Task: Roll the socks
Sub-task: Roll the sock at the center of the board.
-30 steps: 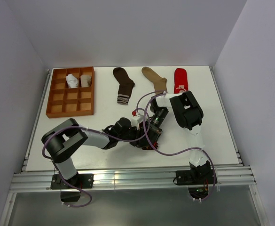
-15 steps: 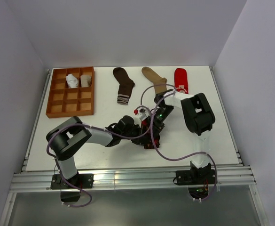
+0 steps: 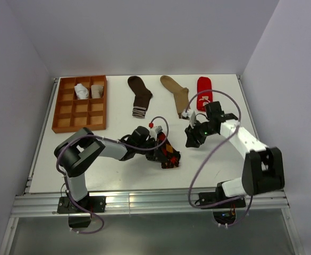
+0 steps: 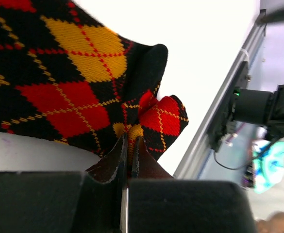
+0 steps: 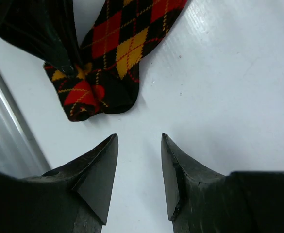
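Two rolled socks [image 3: 81, 91] sit in far cells of the tray [image 3: 65, 126] at the table's [image 3: 240, 159] far-left corner. Near the near edge's middle, the left gripper [image 4: 128, 145] pinches the argyle sock [image 4: 78, 82]; beside it, the right gripper [image 5: 139, 145] hangs spread.

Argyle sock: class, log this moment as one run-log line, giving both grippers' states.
left gripper: shut on argyle sock | right gripper: open, empty, apart from it

White-and-black arms [image 3: 239, 139]; looping purple cables [image 3: 190, 188]; black jaws.
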Robot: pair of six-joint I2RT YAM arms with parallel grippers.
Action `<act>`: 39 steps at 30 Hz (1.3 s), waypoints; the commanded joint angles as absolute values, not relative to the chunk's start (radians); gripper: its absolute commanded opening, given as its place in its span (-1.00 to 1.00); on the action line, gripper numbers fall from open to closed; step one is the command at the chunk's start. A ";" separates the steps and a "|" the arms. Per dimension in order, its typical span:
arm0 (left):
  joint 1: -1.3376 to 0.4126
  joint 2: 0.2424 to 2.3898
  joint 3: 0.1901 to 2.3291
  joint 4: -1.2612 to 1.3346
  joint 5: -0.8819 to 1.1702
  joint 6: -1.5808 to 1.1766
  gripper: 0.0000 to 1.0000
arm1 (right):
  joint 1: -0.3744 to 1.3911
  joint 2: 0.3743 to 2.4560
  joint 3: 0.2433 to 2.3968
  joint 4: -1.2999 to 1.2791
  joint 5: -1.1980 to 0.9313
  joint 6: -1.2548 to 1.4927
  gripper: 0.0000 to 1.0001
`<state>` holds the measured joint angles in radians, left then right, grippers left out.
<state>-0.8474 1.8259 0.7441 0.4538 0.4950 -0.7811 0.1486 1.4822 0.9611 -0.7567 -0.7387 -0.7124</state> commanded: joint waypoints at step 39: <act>-0.730 2.065 1.035 -0.178 0.689 -0.802 -0.99 | 0.897 1.235 0.459 -0.106 -0.195 -0.818 -0.27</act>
<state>-0.7338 2.0125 1.0489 -0.0540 0.7895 -0.8757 0.8879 1.1992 0.4484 -0.1322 -0.2192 -0.8070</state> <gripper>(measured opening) 0.043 0.403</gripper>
